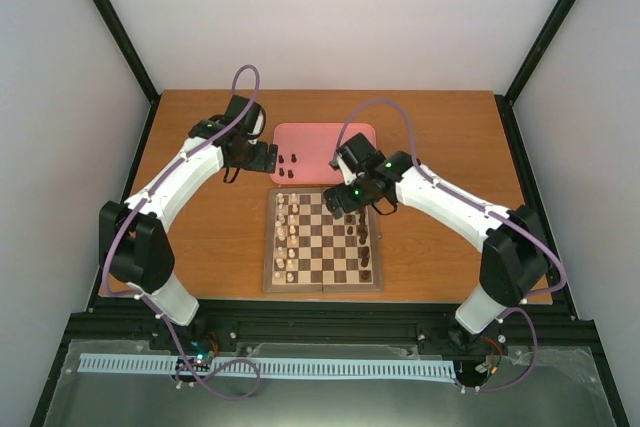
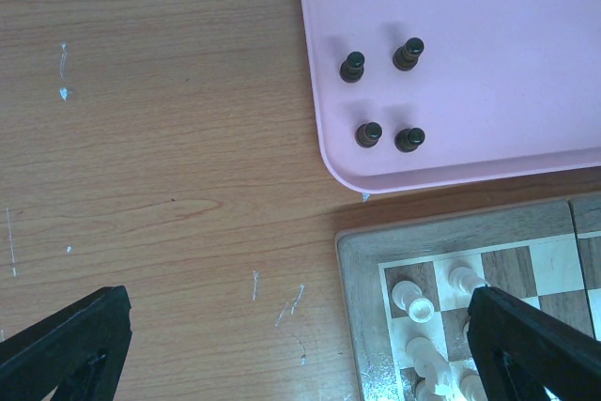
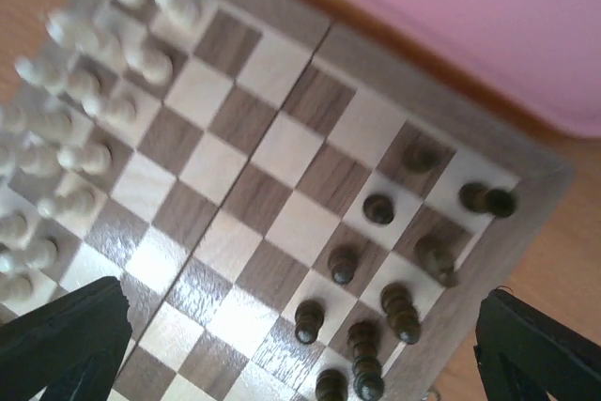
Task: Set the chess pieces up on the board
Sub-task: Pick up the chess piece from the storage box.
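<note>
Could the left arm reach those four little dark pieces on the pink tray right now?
Probably yes: the left gripper hangs open beside the tray, and nothing covers the four dark pieces.

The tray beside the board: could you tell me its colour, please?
The tray is plain pink, clearest in the left wrist view.

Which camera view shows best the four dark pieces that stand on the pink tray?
The left wrist view: the four dark pieces stand sharp and apart near the pink tray's corner. The top external view shows only tiny specks. The right wrist view shows only a strip of tray.
</note>
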Tool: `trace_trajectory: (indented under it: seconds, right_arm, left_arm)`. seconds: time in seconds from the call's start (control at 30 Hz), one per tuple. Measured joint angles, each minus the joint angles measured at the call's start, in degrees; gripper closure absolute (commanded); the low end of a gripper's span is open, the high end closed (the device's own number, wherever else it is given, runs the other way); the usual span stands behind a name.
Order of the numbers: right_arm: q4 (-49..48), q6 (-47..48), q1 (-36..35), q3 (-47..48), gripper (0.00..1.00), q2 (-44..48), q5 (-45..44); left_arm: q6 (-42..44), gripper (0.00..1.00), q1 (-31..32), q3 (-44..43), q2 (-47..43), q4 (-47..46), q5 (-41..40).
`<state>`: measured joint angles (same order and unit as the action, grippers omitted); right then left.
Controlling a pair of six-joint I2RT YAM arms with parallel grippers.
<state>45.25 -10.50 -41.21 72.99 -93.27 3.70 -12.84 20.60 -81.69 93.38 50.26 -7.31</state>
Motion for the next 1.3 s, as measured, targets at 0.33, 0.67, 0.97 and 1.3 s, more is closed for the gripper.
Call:
trace_trajectory:
  seconds: [0.33,0.67,0.97,1.3]
  right_arm:
    - [2.3,0.1,2.1,10.0,0.0,0.2,-6.4]
    - [2.1,0.4,11.7,14.3,0.0,-5.5,-9.6]
    - [1.3,0.4,14.9,15.5,0.0,-8.5,-9.7]
    - [1.1,0.7,18.1,15.8,0.0,-10.7,-9.2]
  left_arm:
    - [-0.1,0.09,0.0,-2.2,1.0,0.7,1.8]
    - [-1.4,0.28,1.1,-7.3,11.1,0.2,5.7]
    - [-2.5,0.43,1.7,-21.5,25.6,0.4,6.3]
    - [-2.2,0.55,1.8,-38.7,39.3,1.4,9.1]
